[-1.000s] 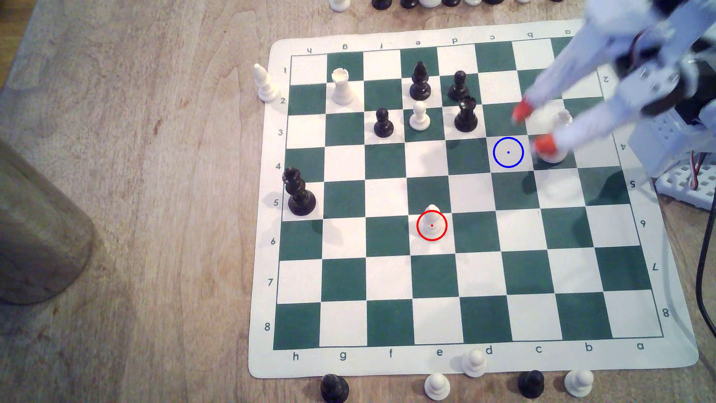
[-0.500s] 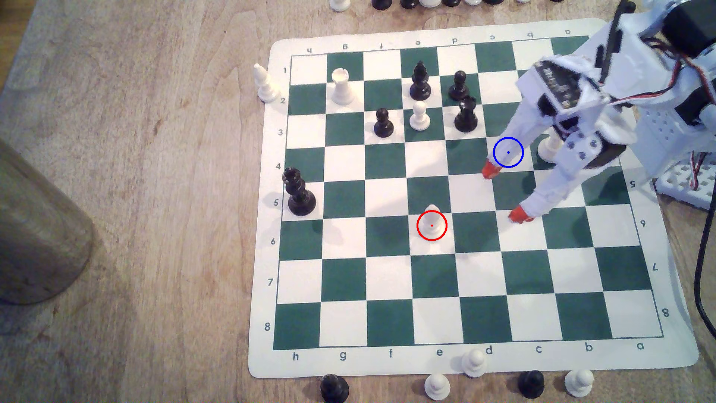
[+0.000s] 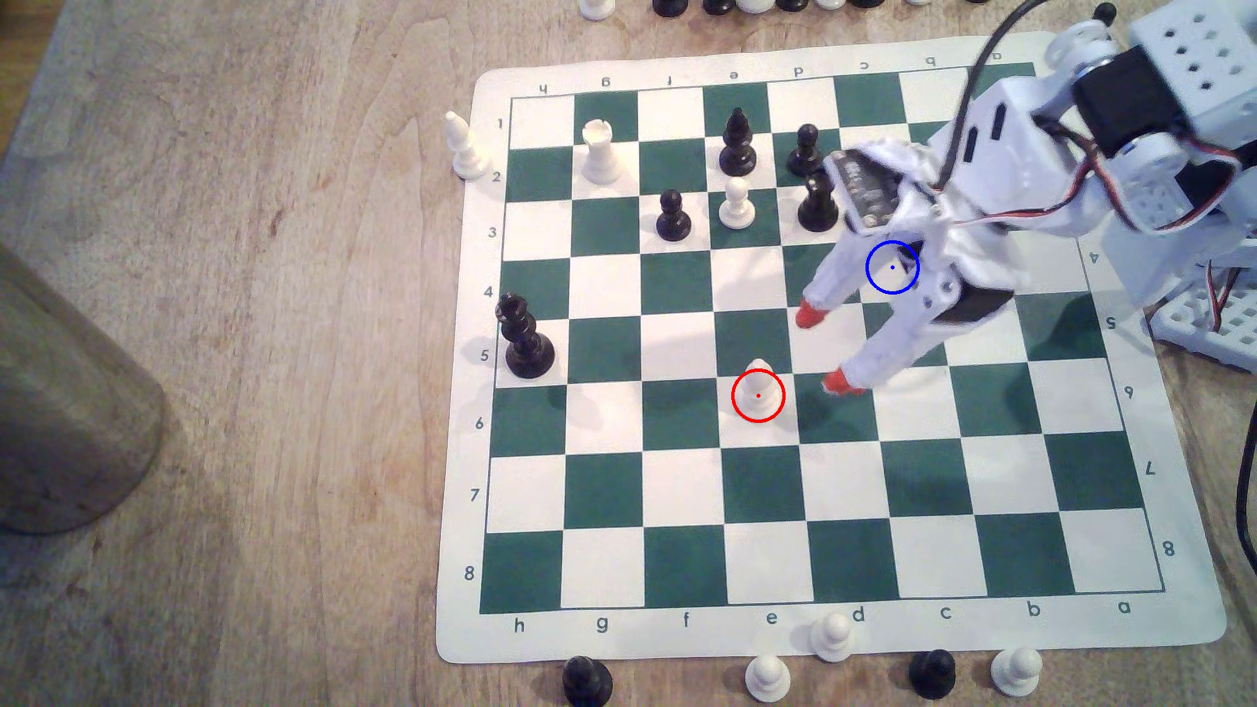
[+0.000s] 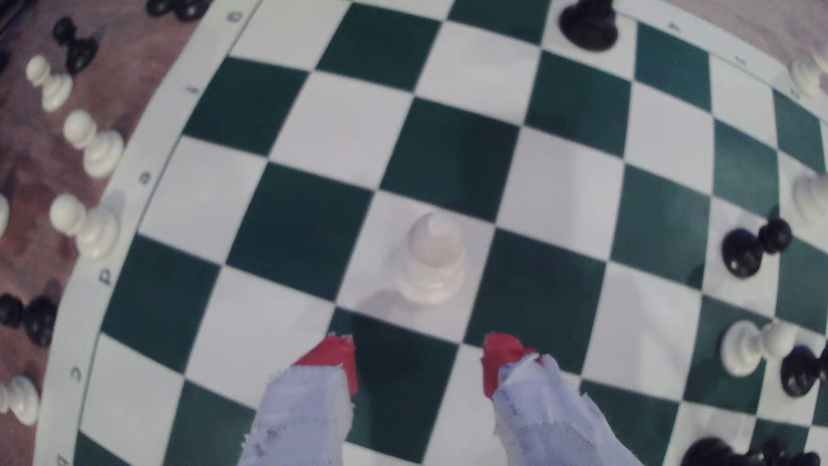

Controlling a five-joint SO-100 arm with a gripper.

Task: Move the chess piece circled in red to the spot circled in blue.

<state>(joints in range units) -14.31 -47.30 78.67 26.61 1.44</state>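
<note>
The gripper [image 3: 824, 350] hangs centre-right of the exterior view, its red-tipped fingers [image 3: 808, 315] apart w/ nothing between them. The chess piece [image 3: 758, 387] stands upright on its red-ringed white square just lower-left of the tips, near but not touching; in the wrist view it [image 4: 429, 262] lies straight ahead of the open gap, long axis vertical. The spot [image 3: 892, 267] is upper-right of it, under the arm. On the board [image 3: 850, 564], approx. count: 1 target piece, 1 white rook [image 3: 598, 153], 1 white pawn [image 3: 736, 202], 5 black pieces.
</note>
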